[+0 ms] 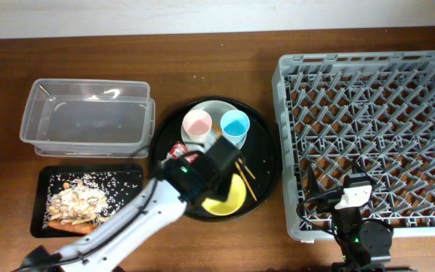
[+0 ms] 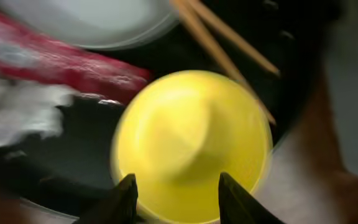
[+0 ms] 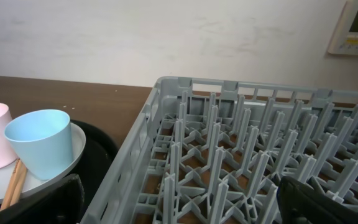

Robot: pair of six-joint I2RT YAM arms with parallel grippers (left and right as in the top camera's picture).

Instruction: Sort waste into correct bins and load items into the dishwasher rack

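My left gripper hangs open over the round black tray, and in the blurred left wrist view its fingertips straddle the near rim of the yellow bowl. The wooden chopsticks lie beside the bowl. The red snack wrapper and the white paper ball lie to its left. The pink cup and blue cup stand on the pale plate. My right gripper is wide open and empty over the front left corner of the dishwasher rack.
The clear tub stands at the back left. In front of it the shallow black tray holds beige scraps and an orange piece. The round black tray sits between the tub and the rack.
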